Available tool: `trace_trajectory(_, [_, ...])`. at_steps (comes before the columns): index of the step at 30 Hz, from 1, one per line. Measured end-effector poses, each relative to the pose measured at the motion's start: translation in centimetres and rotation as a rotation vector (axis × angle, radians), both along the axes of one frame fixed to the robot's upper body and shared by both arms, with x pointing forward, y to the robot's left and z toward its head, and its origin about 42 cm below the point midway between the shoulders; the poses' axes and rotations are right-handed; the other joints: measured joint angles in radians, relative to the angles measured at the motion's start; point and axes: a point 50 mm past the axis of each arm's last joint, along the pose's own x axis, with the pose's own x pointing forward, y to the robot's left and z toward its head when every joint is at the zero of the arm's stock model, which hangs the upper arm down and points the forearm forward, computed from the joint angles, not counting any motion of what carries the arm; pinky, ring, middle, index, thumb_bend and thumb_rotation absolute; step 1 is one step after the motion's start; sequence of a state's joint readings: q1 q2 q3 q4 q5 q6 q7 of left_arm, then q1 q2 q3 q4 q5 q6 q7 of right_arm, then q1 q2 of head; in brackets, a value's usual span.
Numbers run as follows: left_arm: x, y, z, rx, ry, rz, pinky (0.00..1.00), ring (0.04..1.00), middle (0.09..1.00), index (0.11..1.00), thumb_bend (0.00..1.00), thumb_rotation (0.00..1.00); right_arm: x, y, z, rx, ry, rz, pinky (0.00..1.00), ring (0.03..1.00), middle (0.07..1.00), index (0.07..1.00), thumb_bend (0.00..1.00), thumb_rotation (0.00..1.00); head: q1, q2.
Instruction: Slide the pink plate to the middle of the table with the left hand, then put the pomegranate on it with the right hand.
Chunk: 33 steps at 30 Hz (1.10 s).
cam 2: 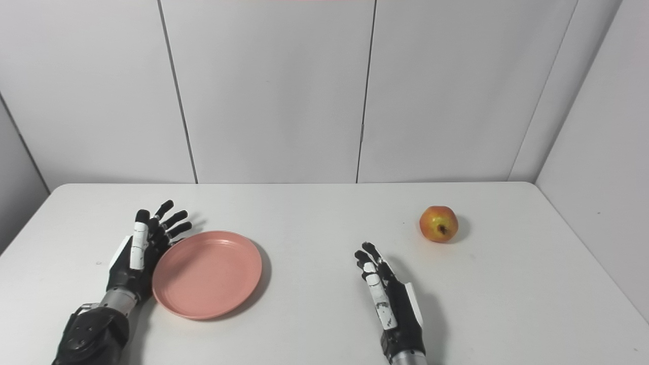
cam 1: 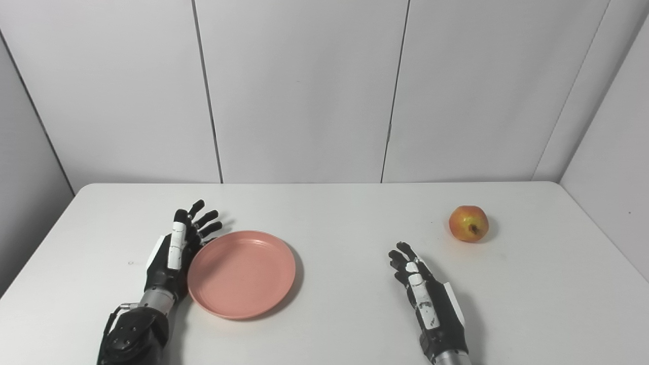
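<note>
Desk (cam 1: 329,324): white, with grey wall panels (cam 1: 304,91) behind and to both sides.

Plate (cam 1: 242,274): pink, round, shallow, lying flat on the desk left of centre. Nothing rests on it.

Pomegranate (cam 1: 469,223): red and yellow, round, its dark crown facing the camera. It sits on the desk at about 2 o'clock from the plate, well apart from it and toward the right far corner.

Left hand (cam 1: 175,251): on edge at the plate's 9 o'clock side, palm toward the rim. Fingers are extended and spread, pointing to about 1 o'clock, and hold nothing. The palm side lies against or just beside the rim; actual contact cannot be confirmed from either view. The forearm enters from the bottom left.

Right hand (cam 1: 423,289): low over the desk right of centre, at about 7 o'clock from the pomegranate and apart from it. Fingers are extended, loosely apart, pointing toward 11 o'clock, and it holds nothing. Whether it rests on the surface cannot be told. The plate lies at its 9 o'clock, well apart.
</note>
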<state>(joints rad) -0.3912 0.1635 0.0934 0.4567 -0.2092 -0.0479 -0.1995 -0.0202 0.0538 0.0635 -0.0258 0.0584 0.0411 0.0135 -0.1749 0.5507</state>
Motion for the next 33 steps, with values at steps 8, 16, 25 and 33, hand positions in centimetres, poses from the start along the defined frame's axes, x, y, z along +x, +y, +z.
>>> trace_trajectory(8, [-1.7, -2.5, 0.2, 0.009, 0.005, 0.043, 0.72, 0.830, 0.859, 0.926, 1.00, 1.00, -0.2, 0.2, 0.2, -0.004, -0.004, 0.005, 0.94, 0.902, 0.866, 0.891, 0.79, 0.89, 0.011, 0.012])
trace_trajectory(16, [-2.7, -4.8, 0.3, -0.008, 0.009, 0.049, 0.75, 0.853, 0.889, 0.942, 1.00, 1.00, -0.5, 0.1, 0.1, 0.000, 0.002, 0.004, 0.95, 0.901, 0.866, 0.885, 0.78, 0.88, 0.020, 0.018])
trace_trajectory(25, [-3.5, -7.2, 0.5, -0.064, 0.024, 0.072, 0.88, 0.882, 0.898, 0.935, 1.00, 1.00, -0.5, 0.1, 0.1, 0.002, 0.006, 0.005, 0.95, 0.898, 0.862, 0.884, 0.79, 0.87, 0.021, 0.023])
trace_trajectory(33, [-4.9, -8.7, 0.8, -0.083, 0.028, 0.086, 0.92, 0.875, 0.902, 0.957, 1.00, 1.00, -0.6, 0.2, 0.2, 0.000, 0.009, 0.007, 0.95, 0.894, 0.859, 0.881, 0.80, 0.88, 0.015, 0.029])
